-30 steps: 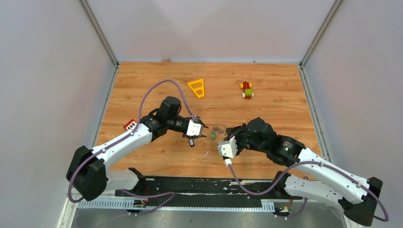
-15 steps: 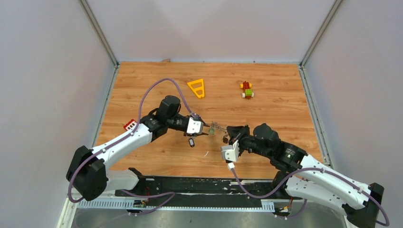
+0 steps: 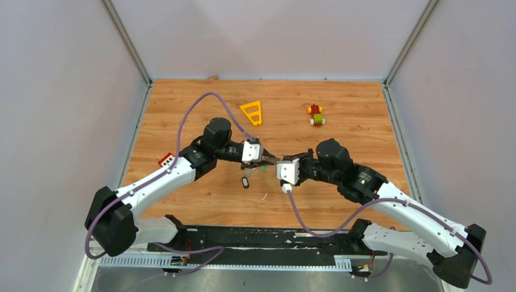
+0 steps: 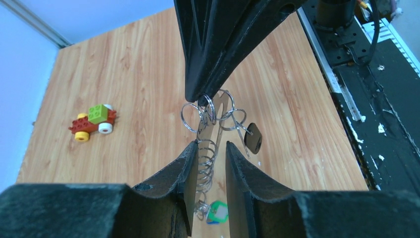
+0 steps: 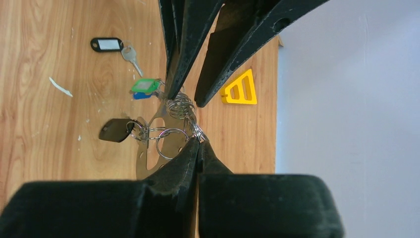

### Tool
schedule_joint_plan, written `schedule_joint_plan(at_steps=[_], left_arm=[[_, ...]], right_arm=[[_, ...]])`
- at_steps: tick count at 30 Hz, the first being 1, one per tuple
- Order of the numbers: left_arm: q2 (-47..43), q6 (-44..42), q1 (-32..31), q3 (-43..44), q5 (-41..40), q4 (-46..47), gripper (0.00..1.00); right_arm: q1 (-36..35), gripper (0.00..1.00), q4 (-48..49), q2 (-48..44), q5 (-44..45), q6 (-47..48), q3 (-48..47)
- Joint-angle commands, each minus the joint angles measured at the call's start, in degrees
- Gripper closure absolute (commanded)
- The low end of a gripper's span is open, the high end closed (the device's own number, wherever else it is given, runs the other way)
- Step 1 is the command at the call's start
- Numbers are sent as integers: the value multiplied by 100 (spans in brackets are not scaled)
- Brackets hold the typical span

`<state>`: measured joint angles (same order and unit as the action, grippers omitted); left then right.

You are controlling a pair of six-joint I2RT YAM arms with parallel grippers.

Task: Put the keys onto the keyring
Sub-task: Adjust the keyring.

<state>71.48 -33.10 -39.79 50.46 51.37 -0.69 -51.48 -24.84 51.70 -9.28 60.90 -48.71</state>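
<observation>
From above, the left gripper (image 3: 262, 159) and right gripper (image 3: 272, 162) are meeting tip to tip over the table (image 3: 365, 121), likely sharing the bunch so another key can go on. One black-tagged key (image 3: 245, 182) is lying loose below them. In the left wrist view, the left fingers (image 4: 185, 168) are standing apart around a coil of wire rings (image 4: 208, 163), not visibly clamping it. In the right wrist view, the right gripper is pinching closed on a small wire ring (image 5: 197, 132), hanging the keyring (image 5: 147, 167) in the air. The keyring is a flat, silvery, elongated loop, and a green tag (image 5: 145, 86) and a black tag (image 5: 115, 130) are dangling beside it.
</observation>
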Motion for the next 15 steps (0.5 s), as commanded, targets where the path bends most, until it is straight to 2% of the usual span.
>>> schedule_joint_plan(at_steps=[1, 6, 15], left_arm=[[2, 409, -29, 57, 22, 736, 66], [20, 862, -29, -95, -37, 1435, 66], [-43, 662, -29, -124, 328, 1225, 67]], right_arm=[[187, 100, -34, 157, -628, -779, -417], [375, 100, -38, 311, -907, -1108, -515], [618, 100, -25, 463, -1152, -1492, -645]])
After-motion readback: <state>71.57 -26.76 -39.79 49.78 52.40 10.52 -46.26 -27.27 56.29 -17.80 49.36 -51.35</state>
